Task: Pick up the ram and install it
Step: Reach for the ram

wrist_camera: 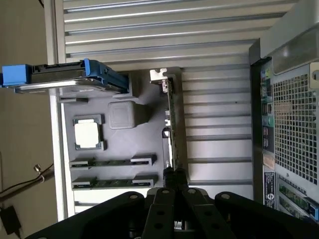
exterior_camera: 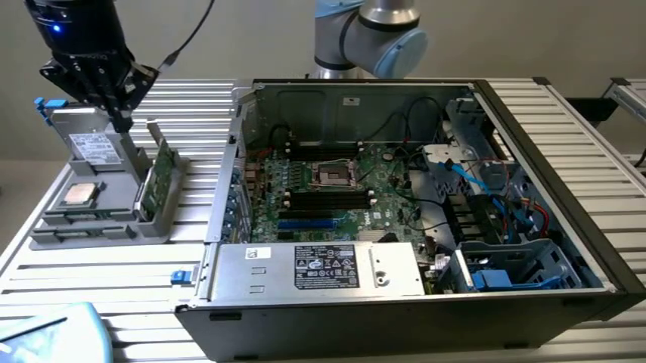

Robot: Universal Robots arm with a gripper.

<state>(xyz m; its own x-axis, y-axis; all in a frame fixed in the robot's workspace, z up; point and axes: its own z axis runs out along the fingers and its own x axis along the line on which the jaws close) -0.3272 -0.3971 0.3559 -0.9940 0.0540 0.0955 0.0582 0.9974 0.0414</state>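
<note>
Ram (wrist_camera: 112,162) in grey tray (wrist_camera: 133,143)

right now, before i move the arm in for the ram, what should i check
1. Gripper empty: ok, nothing is held.
2. Gripper open for a grasp: not ok, it is shut.
3. Long dark-green ram sticks seated in the grey plastic tray: ok, two lie flat in its slots.
4. Gripper lined up over a ram stick: not ok, it sits by the upright broader green board.
5. Black computer case open on top: ok.
6. Black memory slots on the motherboard free: ok.
</note>
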